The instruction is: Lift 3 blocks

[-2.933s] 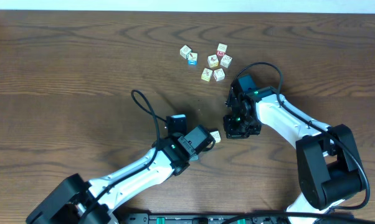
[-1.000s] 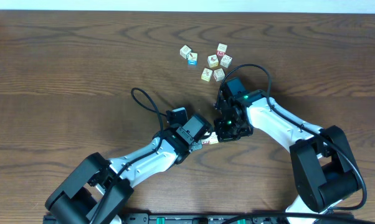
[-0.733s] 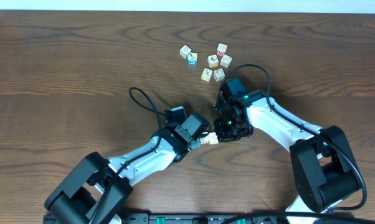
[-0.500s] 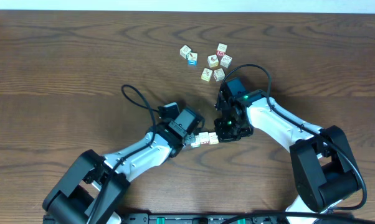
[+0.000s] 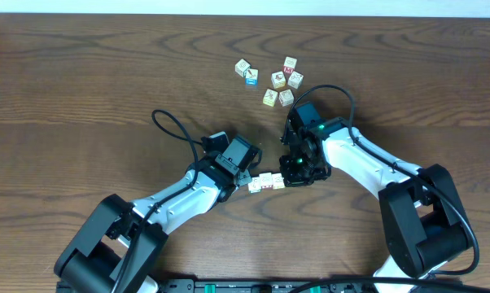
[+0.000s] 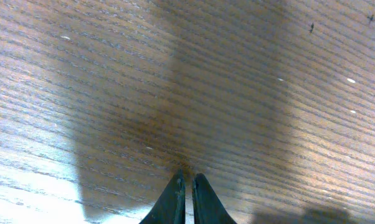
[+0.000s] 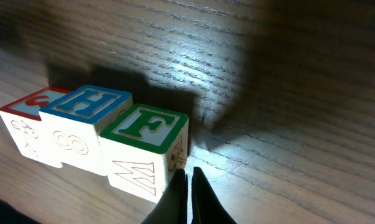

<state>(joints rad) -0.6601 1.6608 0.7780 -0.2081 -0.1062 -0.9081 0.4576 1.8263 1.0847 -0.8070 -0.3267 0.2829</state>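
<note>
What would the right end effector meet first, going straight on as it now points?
Probably the bare table, close beside the green-topped F block; it might graze that block, depth is unclear.

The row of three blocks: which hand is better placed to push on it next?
Probably the right hand: shut, it sits at the green F block ending the row of three blocks. The left hand, also shut, sees only table in its wrist view.

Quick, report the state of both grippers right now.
Left gripper: closed, fingers together, holding nothing.
Right gripper: closed, holding nothing; its tips sit right beside the pale wooden cube with a green letter F.
</note>
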